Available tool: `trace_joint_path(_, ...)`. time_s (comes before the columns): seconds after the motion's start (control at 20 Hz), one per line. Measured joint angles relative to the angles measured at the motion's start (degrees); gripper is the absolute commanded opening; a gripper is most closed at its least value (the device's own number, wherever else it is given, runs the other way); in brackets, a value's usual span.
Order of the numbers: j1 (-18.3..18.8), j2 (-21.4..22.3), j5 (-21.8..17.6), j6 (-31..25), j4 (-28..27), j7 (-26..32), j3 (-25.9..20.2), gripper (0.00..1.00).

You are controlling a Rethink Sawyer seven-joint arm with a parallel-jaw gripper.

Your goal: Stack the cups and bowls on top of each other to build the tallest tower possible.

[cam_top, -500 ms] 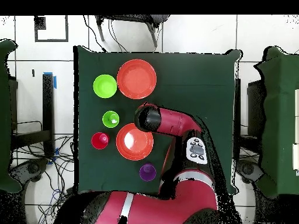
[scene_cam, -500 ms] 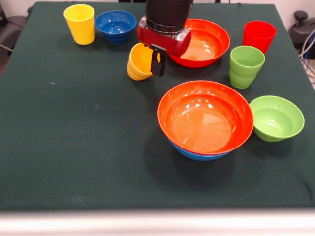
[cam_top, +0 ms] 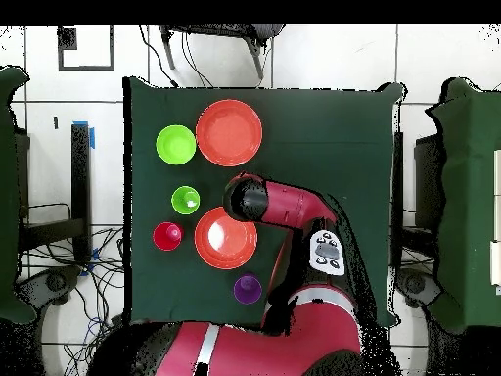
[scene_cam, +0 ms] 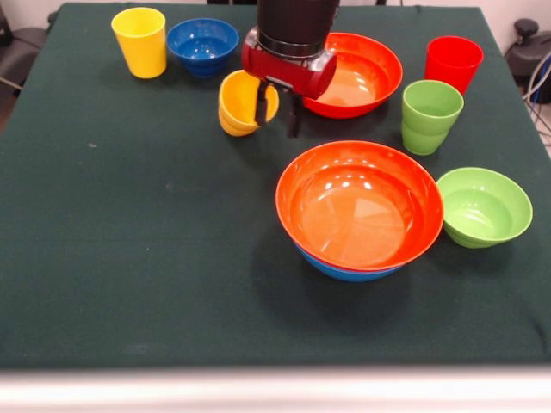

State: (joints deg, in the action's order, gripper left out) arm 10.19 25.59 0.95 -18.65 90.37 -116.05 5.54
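The end effector (scene_cam: 275,110) is releasing the yellow-orange cup's (scene_cam: 238,104) wall (cup tipped, mouth rightward) at upper centre; the stacked orange-red bowl (scene_cam: 359,205) is waiting lower right on the counter (scene_cam: 129,258).

counter (scene_cam: 129,258): dark green cloth cover, pale strip along its near edge in front view. Overhead: counter (cam_top: 323,147) sits on a white tiled floor (cam_top: 323,59) with dark grout lines. Second green-covered table (cam_top: 465,196) on the picture's right side, another green one (cam_top: 12,196) at the left edge, both apart from the counter. Cables (cam_top: 59,279) tangled on the floor at lower left, more cables trailing near the top by a dark chair base (cam_top: 230,34). Black square outline (cam_top: 86,49) on the floor at top left. Short blue tape strip (cam_top: 92,135) just left of the counter.
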Motion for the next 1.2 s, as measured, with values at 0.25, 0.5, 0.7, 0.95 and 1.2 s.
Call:
trace_joint_path(0.25,-0.7,0.0,0.0,0.0,0.0,0.0,0.6,1.00)
trace_joint_path(0.5,-1.0,-0.1,0.0,0.0,0.0,0.0,1.1,1.00)
trace_joint_path(0.7,-1.0,-0.1,0.0,0.0,0.0,0.0,1.3,1.00)
trace_joint_path(0.95,-1.0,-0.1,0.0,0.0,0.0,0.0,1.4,1.00)
trace_joint_path(1.2,-1.0,0.1,0.0,-0.1,0.0,0.0,1.4,1.00)
